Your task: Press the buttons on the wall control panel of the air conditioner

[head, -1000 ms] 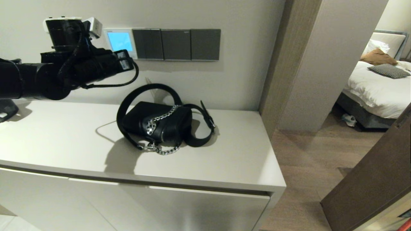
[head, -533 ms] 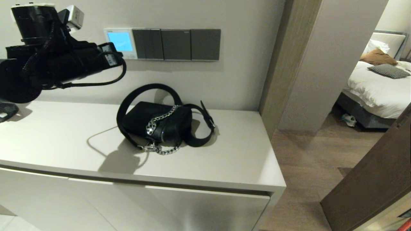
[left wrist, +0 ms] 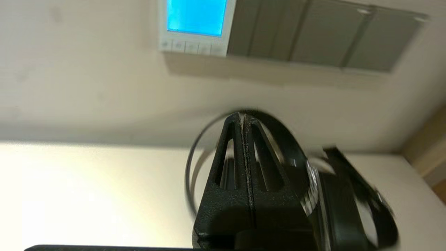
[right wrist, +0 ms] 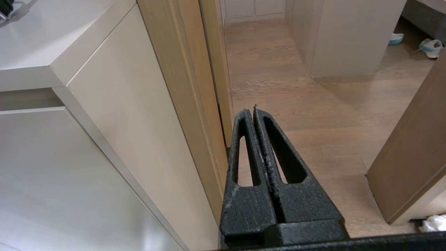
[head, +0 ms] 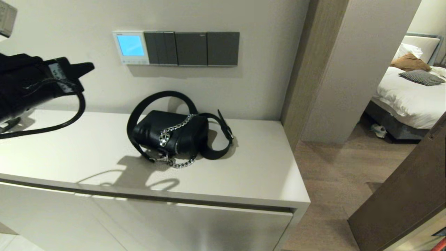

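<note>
The wall control panel (head: 131,47) is a small white thermostat with a glowing blue screen, left of three dark grey switch plates (head: 192,48). Its row of tiny white buttons (head: 134,61) runs along the bottom strip. It also shows in the left wrist view (left wrist: 195,26) with the buttons (left wrist: 191,46). My left gripper (head: 89,66) is shut and empty, in the air well left of and below the panel, clear of the wall. In its wrist view its tips (left wrist: 243,116) point below the panel. My right gripper (right wrist: 254,108) is shut and empty, low beside the cabinet's end, above the floor.
A black handbag (head: 170,134) with a chain and looped strap lies on the beige cabinet top (head: 69,153) under the switch plates. A wooden pillar (head: 299,69) stands right of the cabinet. A dark door leaf (head: 404,195) is at the lower right.
My left arm has pulled back from the panel, moving left and up towards me. The panel's screen and buttons, partly covered before, are now in full view.
</note>
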Available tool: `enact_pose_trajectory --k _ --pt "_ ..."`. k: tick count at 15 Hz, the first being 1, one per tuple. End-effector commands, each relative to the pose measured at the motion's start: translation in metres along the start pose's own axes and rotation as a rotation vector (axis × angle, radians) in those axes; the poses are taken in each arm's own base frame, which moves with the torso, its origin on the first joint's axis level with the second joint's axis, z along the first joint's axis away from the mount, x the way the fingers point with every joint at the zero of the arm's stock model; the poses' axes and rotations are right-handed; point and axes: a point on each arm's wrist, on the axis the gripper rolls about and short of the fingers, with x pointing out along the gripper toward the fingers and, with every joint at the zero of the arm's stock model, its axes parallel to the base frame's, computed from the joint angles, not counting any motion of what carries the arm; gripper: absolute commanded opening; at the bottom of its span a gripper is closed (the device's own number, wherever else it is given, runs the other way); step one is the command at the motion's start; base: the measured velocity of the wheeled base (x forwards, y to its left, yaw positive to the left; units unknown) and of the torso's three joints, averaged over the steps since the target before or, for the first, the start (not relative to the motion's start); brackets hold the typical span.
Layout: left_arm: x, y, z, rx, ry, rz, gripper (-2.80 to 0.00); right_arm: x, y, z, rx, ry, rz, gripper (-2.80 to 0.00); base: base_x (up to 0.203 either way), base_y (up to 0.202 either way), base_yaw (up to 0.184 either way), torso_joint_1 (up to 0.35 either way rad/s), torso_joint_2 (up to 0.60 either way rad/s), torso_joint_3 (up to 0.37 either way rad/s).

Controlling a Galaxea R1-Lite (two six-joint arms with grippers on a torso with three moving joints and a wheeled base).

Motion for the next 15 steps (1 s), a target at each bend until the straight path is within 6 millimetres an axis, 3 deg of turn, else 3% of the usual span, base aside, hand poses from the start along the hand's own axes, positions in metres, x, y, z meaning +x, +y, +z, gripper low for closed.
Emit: enact_pose_trajectory --k 1,5,8,11,15 --pt "-0.072 -0.003 0.005 0.016 -0.095 0.005 -2.80 0.000 0.000 0.000 0.000 0.003 0.000 -2.80 0.000 0.000 0.000 0.000 0.00 0.000" --pt "-0.147 0.002 -0.032 0.060 -0.110 0.094 -2.80 0.000 0.000 0.000 0.000 0.003 0.000 -2.80 0.000 0.000 0.000 0.000 0.00 0.000" --pt "-0.187 0.000 -0.058 0.071 -0.101 0.145 -2.80 0.000 0.000 0.000 0.000 0.003 0.000 -2.80 0.000 0.000 0.000 0.000 0.00 0.000" --pt "-0.217 -0.002 -0.085 0.065 -0.053 0.189 -2.80 0.000 0.000 0.000 0.000 0.003 0.000 -2.80 0.000 0.000 0.000 0.000 0.00 0.000" --pt "-0.241 -0.002 -0.120 0.069 -0.011 0.218 -2.80 0.000 0.000 0.000 0.000 0.003 0.000 -2.80 0.000 0.000 0.000 0.000 0.00 0.000"
